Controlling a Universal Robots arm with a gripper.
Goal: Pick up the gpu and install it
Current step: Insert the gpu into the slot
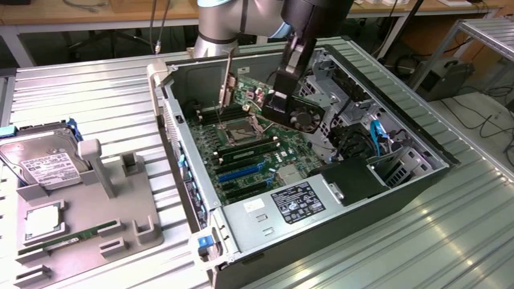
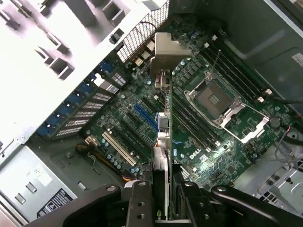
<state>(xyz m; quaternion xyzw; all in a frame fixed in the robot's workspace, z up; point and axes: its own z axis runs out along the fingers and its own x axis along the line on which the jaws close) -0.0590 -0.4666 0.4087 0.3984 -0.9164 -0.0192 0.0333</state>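
The gpu (image 2: pixel 164 123) hangs edge-on over the motherboard (image 1: pixel 241 150) inside the open case (image 1: pixel 418 138), with its silvery bracket (image 2: pixel 166 49) at the far end, and it isn't seated in any slot yet as far as I can tell. The gripper (image 2: pixel 163 194) is clamped tight on the card's middle, one finger pressed on each face. To do this bit well, I'd keep the card dead vertical. I'd line its bottom edge up along the blue slot (image 2: pixel 144 117), point the bracket at the case's rear wall, and come straight down without twisting.
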